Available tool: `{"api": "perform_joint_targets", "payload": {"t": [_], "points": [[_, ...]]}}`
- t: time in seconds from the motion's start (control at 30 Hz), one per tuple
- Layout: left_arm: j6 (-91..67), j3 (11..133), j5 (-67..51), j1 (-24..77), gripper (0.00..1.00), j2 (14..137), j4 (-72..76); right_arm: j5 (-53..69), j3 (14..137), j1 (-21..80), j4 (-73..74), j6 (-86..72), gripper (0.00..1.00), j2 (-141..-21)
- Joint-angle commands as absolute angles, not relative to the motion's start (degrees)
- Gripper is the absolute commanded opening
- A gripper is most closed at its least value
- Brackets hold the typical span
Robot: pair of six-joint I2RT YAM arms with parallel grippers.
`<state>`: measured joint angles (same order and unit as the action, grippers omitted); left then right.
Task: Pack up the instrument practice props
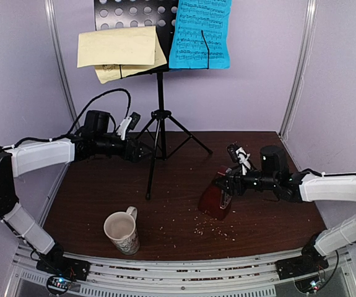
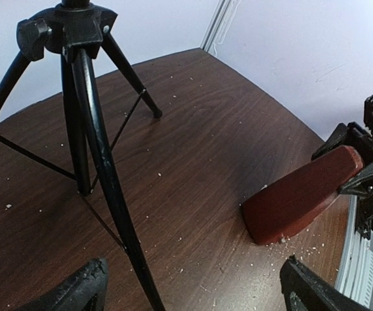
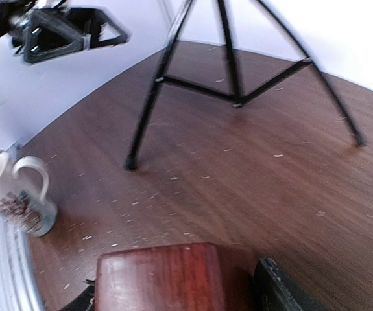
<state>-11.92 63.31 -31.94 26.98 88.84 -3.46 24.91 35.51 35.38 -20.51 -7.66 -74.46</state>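
The black music stand [image 1: 160,93] rises at the back on its tripod [image 2: 82,97], with a pale yellow music sheet [image 1: 117,48] and a blue one [image 1: 200,34] on its perforated desk. My left gripper [image 1: 142,150] is open beside the tripod, and one leg [image 2: 124,240] crosses between its fingers [image 2: 76,291]. The dark red-brown metronome [image 1: 215,198] leans on the table at the right. My right gripper [image 1: 227,184] is shut on its upper end [image 3: 160,278], with a finger on each side.
A cream patterned mug [image 1: 122,232] stands near the front left. Crumbs are scattered over the brown tabletop [image 1: 178,216]. Pale walls and metal posts [image 1: 296,68] close in the back and sides.
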Motion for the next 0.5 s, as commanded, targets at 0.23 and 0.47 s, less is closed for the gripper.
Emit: {"api": "perform_joint_targets", "payload": {"t": [0.23,0.47], "points": [[-9.5,64.1,-27.5,26.8,0.96,87.6,-4.3,-21.1,28.8,35.4,-18.2,-20.3,0.63,-68.0],[-9.9,63.8,-26.7,26.8,0.96,86.4,-4.6,-30.6,32.8,31.6,-18.6,-25.3,0.63,-76.3]]}}
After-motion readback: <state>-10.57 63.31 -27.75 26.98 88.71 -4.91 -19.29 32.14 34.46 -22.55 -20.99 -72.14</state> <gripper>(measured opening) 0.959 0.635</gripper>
